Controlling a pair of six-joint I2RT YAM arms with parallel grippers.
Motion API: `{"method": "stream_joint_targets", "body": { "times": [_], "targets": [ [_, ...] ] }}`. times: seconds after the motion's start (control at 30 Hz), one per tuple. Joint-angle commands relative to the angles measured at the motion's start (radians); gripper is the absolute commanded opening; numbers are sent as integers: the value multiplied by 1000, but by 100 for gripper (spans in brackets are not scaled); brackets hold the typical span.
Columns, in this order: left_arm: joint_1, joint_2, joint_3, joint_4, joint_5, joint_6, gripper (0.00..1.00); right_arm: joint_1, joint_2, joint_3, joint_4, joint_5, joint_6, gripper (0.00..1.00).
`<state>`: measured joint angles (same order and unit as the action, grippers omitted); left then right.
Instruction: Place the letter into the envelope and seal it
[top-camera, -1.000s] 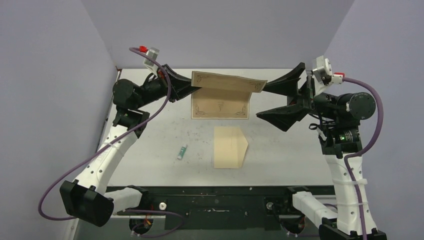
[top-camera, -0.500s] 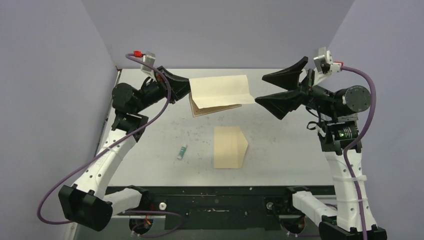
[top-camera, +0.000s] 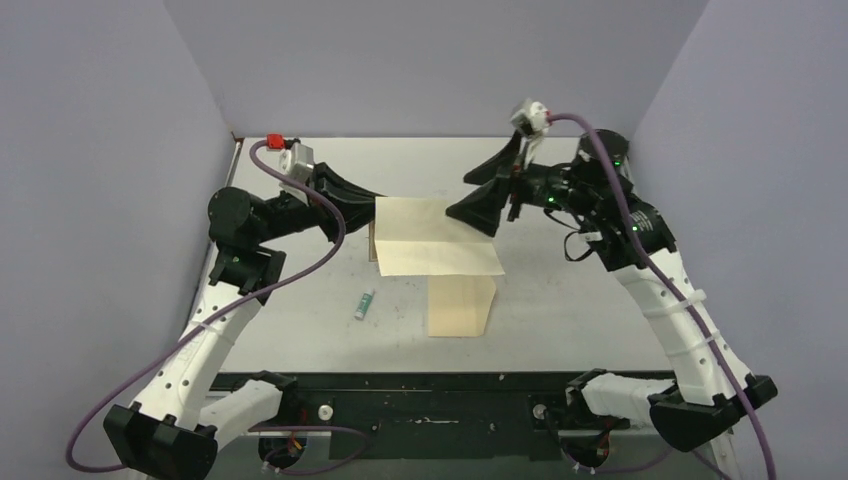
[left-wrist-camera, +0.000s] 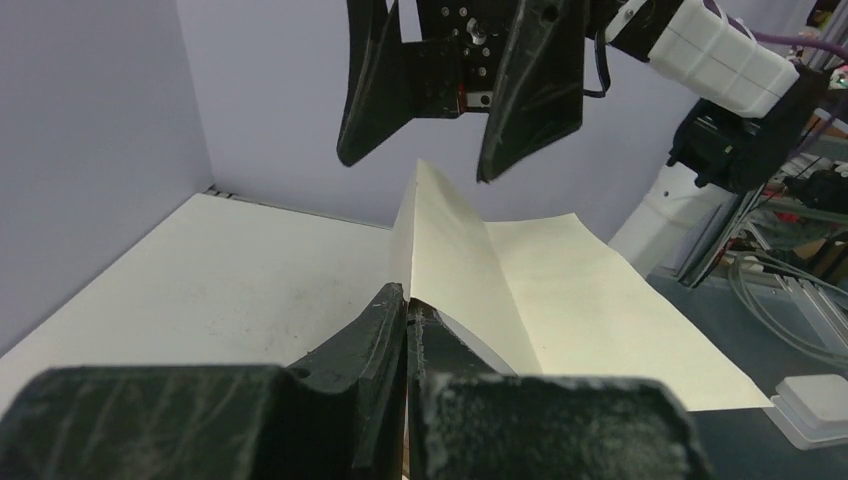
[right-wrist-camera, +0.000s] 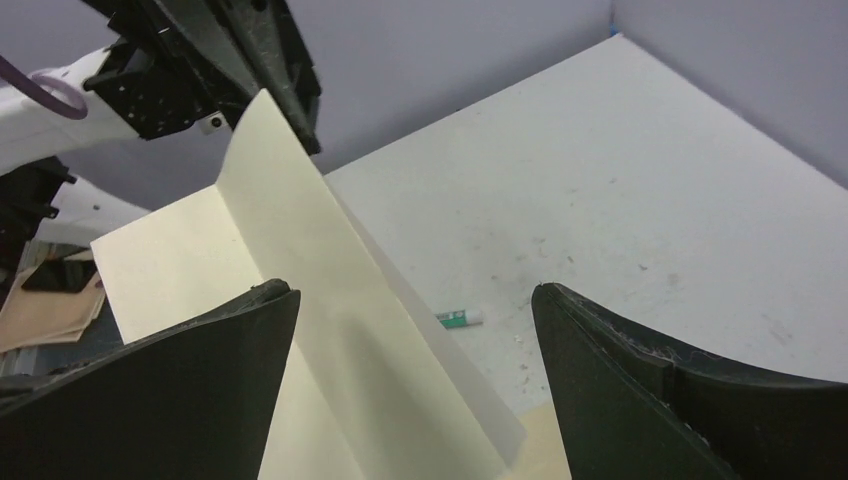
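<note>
The left end effector (top-camera: 372, 216) pinches the folded letter (top-camera: 435, 240) by its left edge at frame centre, above the envelope (top-camera: 460, 308) on the counter (top-camera: 300, 285); the right end effector (top-camera: 458, 198) gapes at its upper right. Held one-sided, the sheet may sag or unfold

Creased letter (top-camera: 437, 235) aloft; tan envelope (top-camera: 460, 308) flat

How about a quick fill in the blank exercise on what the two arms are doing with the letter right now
The left gripper is ___ on the letter.
The right gripper has its jaws ___ and holds nothing.
In the top view, the small tube lies on the table to the ___ of the envelope.
Missing words: shut; open; left.
</note>
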<state>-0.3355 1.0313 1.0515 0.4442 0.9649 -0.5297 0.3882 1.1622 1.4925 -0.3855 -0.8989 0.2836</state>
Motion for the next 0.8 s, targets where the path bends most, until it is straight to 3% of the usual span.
{"method": "stream_joint_targets", "body": {
  "times": [0.0,0.17,0.33,0.53,0.77],
  "targets": [
    [5,-10,-5,-47,86,62,0,240,78,120,-250,206,-263,89],
    [6,5,-5,-79,123,69,0,347,149,168,-330,240,-342,77],
    [14,9,-4,-119,206,83,0,349,170,201,-389,195,-398,66],
    [45,-4,-13,-125,277,83,0,345,237,290,-509,154,-403,63],
    [61,-9,-14,-117,318,71,0,345,252,296,-513,146,-407,45]
  ]
}}
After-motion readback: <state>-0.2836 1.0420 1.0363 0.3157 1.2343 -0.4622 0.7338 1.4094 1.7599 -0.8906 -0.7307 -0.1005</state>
